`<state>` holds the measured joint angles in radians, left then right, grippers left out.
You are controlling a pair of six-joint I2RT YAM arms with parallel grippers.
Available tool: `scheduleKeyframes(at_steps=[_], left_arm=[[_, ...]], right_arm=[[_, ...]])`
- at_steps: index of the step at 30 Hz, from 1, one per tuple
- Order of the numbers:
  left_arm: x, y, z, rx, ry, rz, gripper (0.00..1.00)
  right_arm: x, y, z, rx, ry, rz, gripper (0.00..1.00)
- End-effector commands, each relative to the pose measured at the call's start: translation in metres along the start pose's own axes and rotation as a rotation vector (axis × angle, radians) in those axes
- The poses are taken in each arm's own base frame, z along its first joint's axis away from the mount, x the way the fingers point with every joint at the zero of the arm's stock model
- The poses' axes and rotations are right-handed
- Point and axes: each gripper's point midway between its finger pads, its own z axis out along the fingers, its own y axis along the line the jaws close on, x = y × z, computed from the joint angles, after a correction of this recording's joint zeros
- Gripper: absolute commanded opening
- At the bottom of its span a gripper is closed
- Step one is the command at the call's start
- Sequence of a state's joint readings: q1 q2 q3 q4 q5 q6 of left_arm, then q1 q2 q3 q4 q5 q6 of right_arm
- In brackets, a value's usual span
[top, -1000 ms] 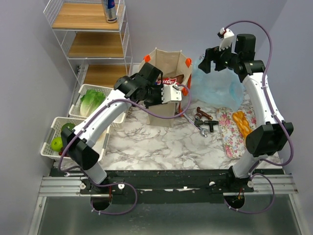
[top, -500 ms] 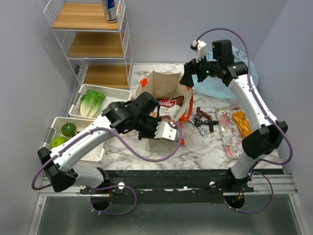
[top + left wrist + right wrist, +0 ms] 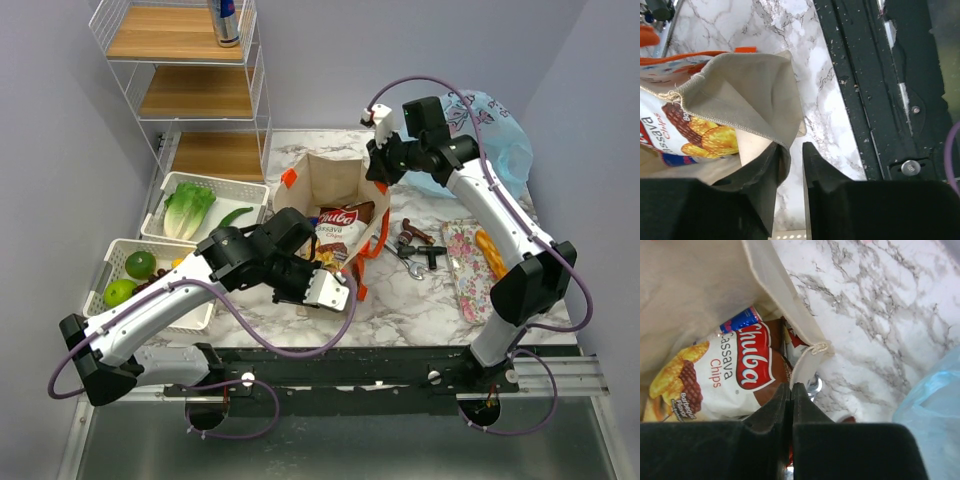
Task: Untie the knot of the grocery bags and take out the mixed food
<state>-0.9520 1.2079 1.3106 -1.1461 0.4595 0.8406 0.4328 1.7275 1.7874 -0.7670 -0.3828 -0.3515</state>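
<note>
While L gripper [image 3: 791, 150] is slightly open around canvas tote [image 3: 740, 90] rim, I see R gripper [image 3: 791, 390] clenched above cassava chips pkt [image 3: 735, 375]; can't tell if it's holding anything.

Beige tote [image 3: 325, 185], red-and-white chips packet [image 3: 338, 222], light-blue plastic bag [image 3: 495, 140], grey-veined white table [image 3: 400, 300]

Lab cell: bare grey walls [image 3: 50, 150], marble tabletop [image 3: 400, 300], mounting rail [image 3: 130, 378].
</note>
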Motion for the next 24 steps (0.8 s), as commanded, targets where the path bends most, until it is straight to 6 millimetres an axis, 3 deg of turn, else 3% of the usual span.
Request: scheduleKeyframes(at_steps=[1, 4, 6, 9, 11, 14, 19, 20, 21, 23, 24], left_arm=[[0.012, -0.013, 0.004, 0.005, 0.034, -0.073, 0.35], [0.012, -0.009, 0.005, -0.013, 0.034, -0.100, 0.52], [0.013, -0.008, 0.007, -0.021, 0.035, -0.112, 0.53], [0.018, -0.020, 0.001, 0.036, 0.036, -0.058, 0.21], [0.024, -0.022, -0.007, 0.017, 0.047, -0.013, 0.11], [0.039, -0.015, -0.025, -0.065, 0.076, 0.056, 0.03], [0.074, 0.003, -0.052, -0.186, 0.195, 0.119, 0.03], [0.079, 0.006, -0.055, -0.199, 0.216, 0.135, 0.06], [0.083, 0.009, -0.058, -0.219, 0.238, 0.142, 0.09], [0.083, 0.017, -0.063, -0.263, 0.248, 0.160, 0.18], [0.079, 0.018, -0.065, -0.271, 0.237, 0.163, 0.27]], right_arm=[[0.000, 0.007, 0.000, -0.027, -0.028, 0.033, 0.01], [-0.012, 0.022, -0.013, -0.068, -0.102, 0.030, 0.01], [-0.019, 0.030, -0.024, -0.079, -0.154, 0.032, 0.01], [-0.017, 0.039, -0.041, -0.080, -0.162, 0.051, 0.01], [-0.002, 0.046, -0.050, -0.081, -0.117, 0.051, 0.01], [0.026, 0.054, -0.068, -0.061, -0.042, 0.043, 0.01], [0.064, 0.082, -0.095, -0.116, 0.062, 0.074, 0.02], [0.067, 0.087, -0.097, -0.136, 0.077, 0.083, 0.19], [0.067, 0.087, -0.097, -0.139, 0.082, 0.090, 0.46], [0.055, 0.081, -0.095, -0.119, 0.056, 0.097, 0.75], [0.042, 0.074, -0.094, -0.096, 0.023, 0.096, 0.81]])
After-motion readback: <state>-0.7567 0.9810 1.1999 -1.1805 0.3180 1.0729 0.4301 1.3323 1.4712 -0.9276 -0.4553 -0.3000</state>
